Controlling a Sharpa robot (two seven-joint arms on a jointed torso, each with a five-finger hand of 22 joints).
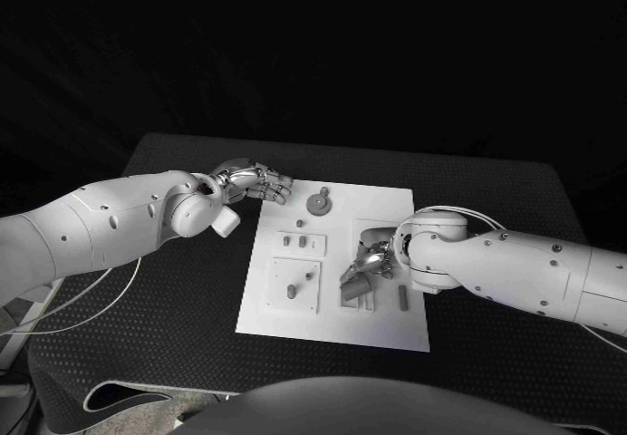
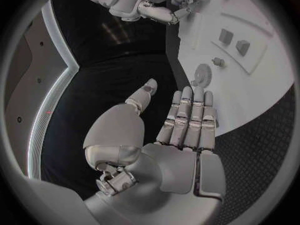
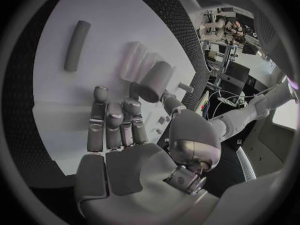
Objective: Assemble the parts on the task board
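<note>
Task board [image 1: 392, 326], a white plate, lies flat in the middle of the black table [image 1: 170, 317], with small grey parts on it. A round toothed part [image 1: 320, 203] sits near the board's far edge; two small blocks [image 1: 302, 241] stand side by side below it, and two pegs, one large and one small, stand on a raised square panel near the board's left side. A short grey bar [image 1: 402, 299] lies flat toward the right side.

Left hand [image 1: 255, 184] hovers at the board's far left corner, fingers straight and close together, thumb apart, nothing in its grasp. The left wrist view confirms this: palm open, fingers [image 2: 190, 117] extended over the table edge beside the board, with the toothed part [image 2: 202, 75] just beyond the fingertips and not touched.

Right hand [image 1: 370, 263] is low over the middle-right of the board. In the right wrist view its fingers [image 3: 115, 122] bend down toward the white surface, and a grey cylinder [image 3: 154, 81] sits against the thumb and fingertips; whether it is actually gripped cannot be determined. The bar [image 3: 76, 45] lies apart from that hand.
</note>
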